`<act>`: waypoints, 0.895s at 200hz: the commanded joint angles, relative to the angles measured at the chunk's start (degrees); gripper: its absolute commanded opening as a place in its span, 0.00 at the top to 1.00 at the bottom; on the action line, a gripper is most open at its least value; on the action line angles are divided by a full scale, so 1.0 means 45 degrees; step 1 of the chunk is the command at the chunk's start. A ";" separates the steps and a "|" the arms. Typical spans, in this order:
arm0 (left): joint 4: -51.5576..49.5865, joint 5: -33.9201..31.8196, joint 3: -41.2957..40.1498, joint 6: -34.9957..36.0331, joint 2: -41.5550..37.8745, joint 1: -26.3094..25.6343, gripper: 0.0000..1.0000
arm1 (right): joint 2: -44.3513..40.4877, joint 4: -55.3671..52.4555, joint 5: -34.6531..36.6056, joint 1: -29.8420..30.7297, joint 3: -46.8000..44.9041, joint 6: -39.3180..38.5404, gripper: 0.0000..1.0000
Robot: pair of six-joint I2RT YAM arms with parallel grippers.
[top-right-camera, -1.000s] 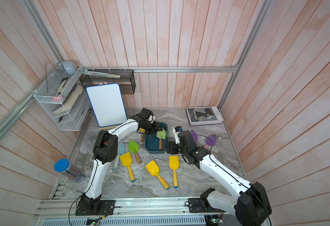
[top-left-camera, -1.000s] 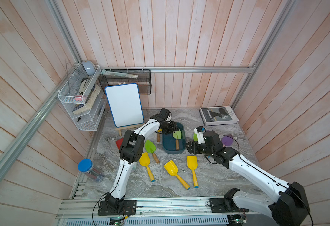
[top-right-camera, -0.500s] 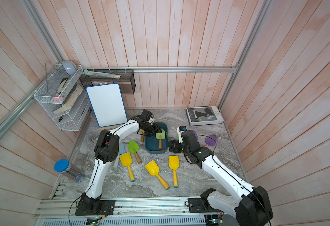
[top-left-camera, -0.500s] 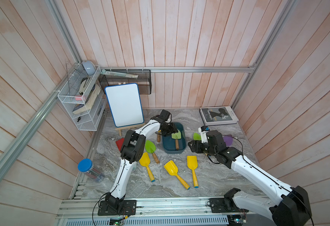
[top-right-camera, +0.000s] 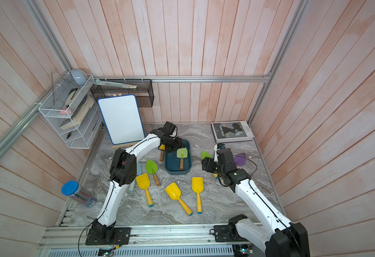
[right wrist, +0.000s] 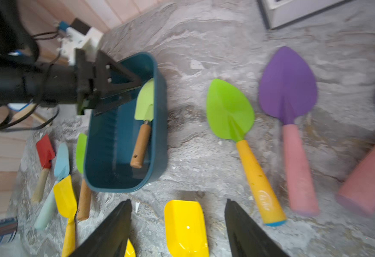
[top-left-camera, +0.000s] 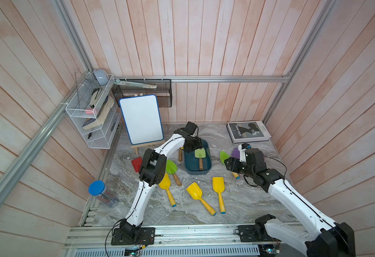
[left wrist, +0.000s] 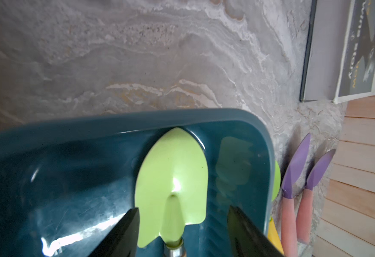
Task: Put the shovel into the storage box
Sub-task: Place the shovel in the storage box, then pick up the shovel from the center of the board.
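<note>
- The shovel (top-left-camera: 200, 156) has a light green blade and a wooden handle. It lies flat inside the storage box (top-left-camera: 191, 165), blade toward the back wall and handle toward the arm bases, nearer the box's right long wall.
- The storage box stands on the marbled tabletop (top-left-camera: 237, 200), between the two arms.
- The left gripper (left wrist: 183, 210) hangs over the far end of the box with its jaws apart. One finger stands on each side of the shovel's neck and nothing is clamped.
- The right gripper (right wrist: 176, 203) has its jaws apart and is empty. It hangs above the tabletop to the right of the box, over a yellow blade (right wrist: 185, 227).
- Right of the box lie a green trowel (right wrist: 237, 133) and a purple trowel (right wrist: 291, 106), side by side.
- A book (top-left-camera: 247, 131) lies at the back right corner.
</note>
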 commanded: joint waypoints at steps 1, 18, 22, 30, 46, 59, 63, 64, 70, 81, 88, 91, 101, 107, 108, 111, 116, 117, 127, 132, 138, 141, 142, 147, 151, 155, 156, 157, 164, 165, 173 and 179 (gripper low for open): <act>-0.0460 -0.0814 0.0241 0.0288 -0.0792 -0.0199 0.32 | -0.0162 -0.0789 -0.0478 -0.1701 -0.0532 -0.0022 0.30; -0.0245 -0.0969 -0.0068 0.0403 -0.1507 -0.0317 0.32 | 0.0334 -0.0980 -0.0478 -0.2827 -0.0630 -0.0535 0.31; -0.0148 -0.0959 -0.0169 0.0430 -0.1688 -0.0335 0.32 | 0.0494 -0.0995 -0.0433 -0.3003 -0.0645 -0.0665 0.31; -0.0003 -0.0937 -0.0383 0.0477 -0.2060 -0.0376 0.31 | 0.0908 -0.1007 -0.0286 -0.3251 -0.0628 -0.0867 0.32; 0.0464 -0.0752 -0.0961 0.0632 -0.2855 -0.0481 0.31 | 0.1797 -0.0874 -0.0066 -0.3565 -0.0554 -0.1225 0.33; 0.0978 -0.0505 -0.1567 0.0786 -0.3554 -0.0583 0.31 | 0.2548 -0.0783 0.0078 -0.3668 -0.0345 -0.1514 0.36; 0.1127 -0.0441 -0.1758 0.0834 -0.3786 -0.0620 0.31 | 0.2782 -0.0769 0.0106 -0.3705 -0.0261 -0.1620 0.37; 0.1145 -0.0434 -0.1788 0.0847 -0.3840 -0.0630 0.31 | 0.2811 -0.0769 0.0112 -0.3702 -0.0229 -0.1638 0.38; 0.1403 -0.0346 -0.2104 0.0877 -0.4158 -0.0651 0.30 | 0.3172 -0.0722 0.0145 -0.3720 -0.0084 -0.1766 0.40; 0.1806 -0.0170 -0.2699 0.0918 -0.4738 -0.0701 0.30 | 0.3699 -0.0570 0.0121 -0.3728 0.0154 -0.1988 0.45; 0.2047 -0.0082 -0.3057 0.0918 -0.5081 -0.0706 0.30 | 0.3993 -0.0469 0.0119 -0.3720 0.0281 -0.2096 0.48; 0.2140 -0.0027 -0.3242 0.0909 -0.5228 -0.0711 0.30 | 0.4105 -0.0430 0.0118 -0.3731 0.0363 -0.2153 0.49; 0.2425 0.0039 -0.3725 0.0899 -0.5648 -0.0698 0.30 | 0.4455 -0.0364 0.0085 -0.3731 0.0591 -0.2327 0.51; 0.2545 0.0057 -0.3952 0.0905 -0.5857 -0.0715 0.30 | 0.4650 -0.0365 0.0100 -0.3737 0.0739 -0.2434 0.51; 0.2557 0.0059 -0.3988 0.0902 -0.5881 -0.0707 0.30 | 0.4683 -0.0362 0.0100 -0.3727 0.0769 -0.2455 0.51; 0.2609 0.0061 -0.4089 0.0899 -0.5980 -0.0699 0.30 | 0.4763 -0.0358 0.0092 -0.3709 0.0846 -0.2503 0.52; 0.2673 0.0057 -0.4234 0.0898 -0.6098 -0.0697 0.29 | 0.4881 -0.0358 0.0080 -0.3718 0.0964 -0.2587 0.52; 0.2670 0.0059 -0.4266 0.0889 -0.6128 -0.0688 0.29 | 0.4906 -0.0358 0.0079 -0.3728 0.0989 -0.2600 0.52; 0.2814 0.0085 -0.4494 0.0899 -0.6343 -0.0698 0.29 | 0.5092 -0.0377 0.0070 -0.3716 0.1175 -0.2742 0.53; 0.2892 0.0134 -0.4589 0.0899 -0.6437 -0.0698 0.29 | 0.5162 -0.0401 0.0041 -0.3700 0.1284 -0.2796 0.53; 0.2953 0.0154 -0.4691 0.0904 -0.6503 -0.0699 0.29 | 0.5239 -0.0416 0.0022 -0.3700 0.1385 -0.2826 0.53; 0.2976 0.0159 -0.4723 0.0900 -0.6524 -0.0698 0.29 | 0.5286 -0.0443 0.0026 -0.3682 0.1417 -0.2845 0.53; 0.2978 0.0149 -0.4735 0.0899 -0.6527 -0.0698 0.29 | 0.5294 -0.0440 0.0033 -0.3680 0.1440 -0.2846 0.52; 0.3031 0.0161 -0.4780 0.0899 -0.6566 -0.0699 0.29 | 0.5353 -0.0457 0.0027 -0.3661 0.1495 -0.2883 0.53; 0.3067 0.0179 -0.4803 0.0899 -0.6583 -0.0698 0.29 | 0.5403 -0.0457 0.0026 -0.3639 0.1535 -0.2901 0.53; 0.3091 0.0220 -0.4823 0.0899 -0.6576 -0.0708 0.29 | 0.5442 -0.0464 0.0038 -0.3645 0.1574 -0.2906 0.53; 0.3094 0.0229 -0.4834 0.0899 -0.6582 -0.0713 0.29 | 0.5450 -0.0470 0.0029 -0.3623 0.1577 -0.2915 0.53; 0.3105 0.0233 -0.4839 0.0899 -0.6575 -0.0705 0.29 | 0.5464 -0.0472 0.0025 -0.3612 0.1578 -0.2930 0.53; 0.3149 0.0277 -0.4863 0.0894 -0.6588 -0.0694 0.29 | 0.5548 -0.0494 0.0025 -0.3553 0.1636 -0.2960 0.53; 0.3152 0.0286 -0.4864 0.0887 -0.6578 -0.0696 0.29 | 0.5562 -0.0495 0.0023 -0.3548 0.1647 -0.2962 0.53; 0.3193 0.0332 -0.4857 0.0861 -0.6548 -0.0698 0.29 | 0.5674 -0.0529 0.0039 -0.3467 0.1685 -0.3018 0.53; 0.3204 0.0372 -0.4850 0.0843 -0.6520 -0.0703 0.29 | 0.5742 -0.0541 0.0079 -0.3389 0.1733 -0.3055 0.53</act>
